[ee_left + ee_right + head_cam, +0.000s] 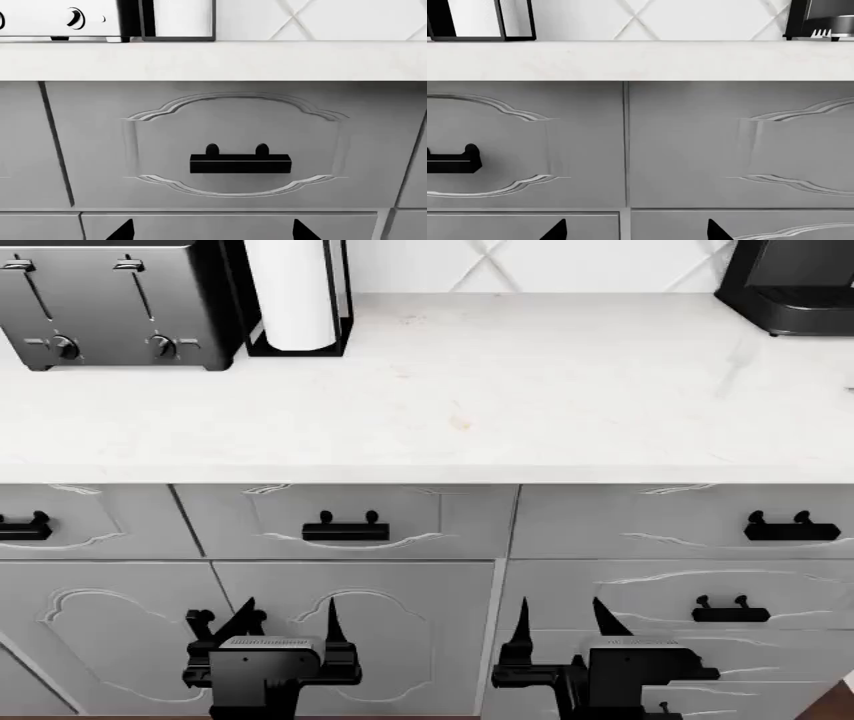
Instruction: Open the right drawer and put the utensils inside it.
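The right drawer [641, 522] is the wide light-grey one under the counter, shut, with its black bar handle [791, 528] far to the right. Its scrolled front [747, 150] also shows on the right of the right wrist view. The utensils are mostly out of view. My left gripper [291, 625] hangs open and empty in front of the cabinet doors, below the narrower middle drawer [233, 145] and its handle [240, 163]. My right gripper [562, 618] is open and empty too, low in front of the lower drawers. In the wrist views the left gripper [213, 232] and right gripper [637, 232] show only dark fingertips.
A white countertop [507, 390] carries a steel toaster [107, 305], a paper towel roll [294, 290] and a black coffee machine [794, 285]. Below are a left drawer [80, 525], tall cabinet doors [120, 640] and a further drawer [707, 605] under the right one.
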